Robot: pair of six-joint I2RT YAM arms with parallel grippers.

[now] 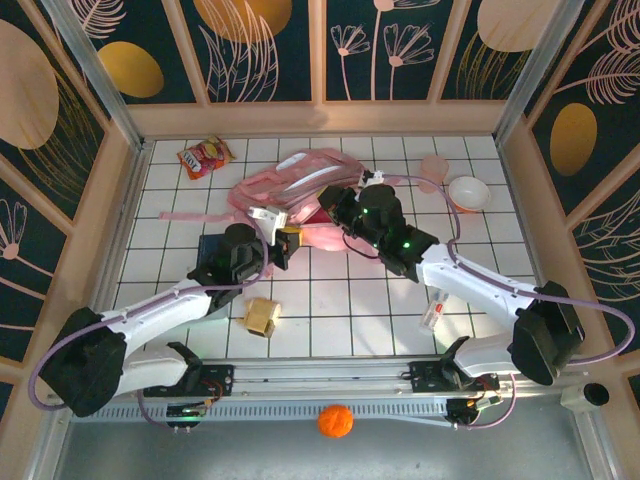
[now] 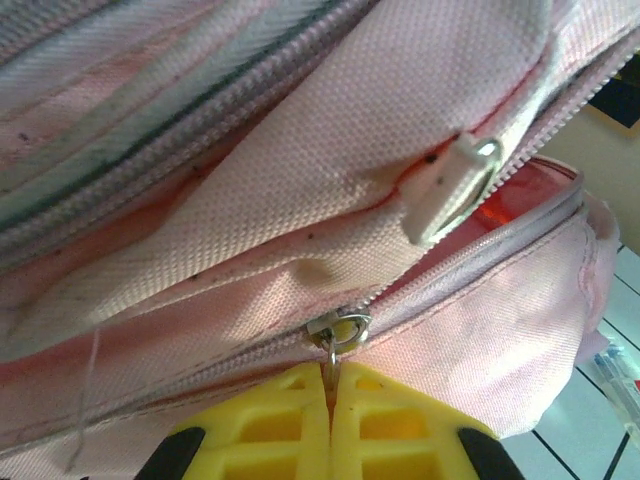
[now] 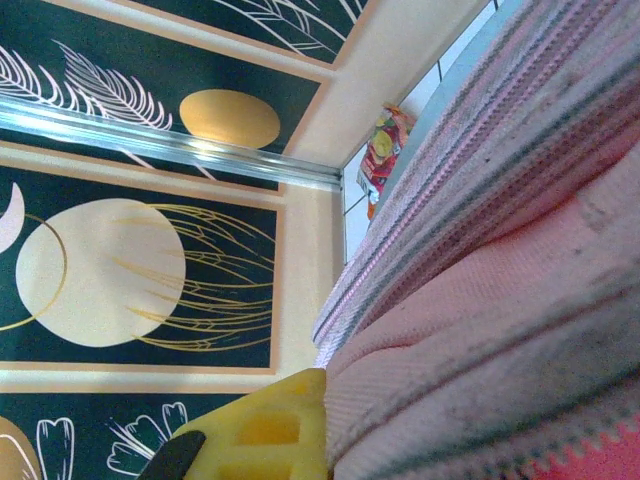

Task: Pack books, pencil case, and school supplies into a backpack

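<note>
No legible words or numbers anywhere, printed lettering on the crinkled red-orange foil snack bag [image 1: 205, 157] too small to read, red marks on the small white oblong item [image 1: 433, 317] likewise indecipherable.

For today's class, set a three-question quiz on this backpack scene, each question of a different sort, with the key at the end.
1. True or false: the left claw is shut on a zipper pull of the backpack.
2. Which lies nearest the table's far left corner? A snack bag; B pink cup; C tan box.
3. Fill in: the white oblong item lies beside the ___ arm.
Key: 1 true; 2 A; 3 right.
</note>
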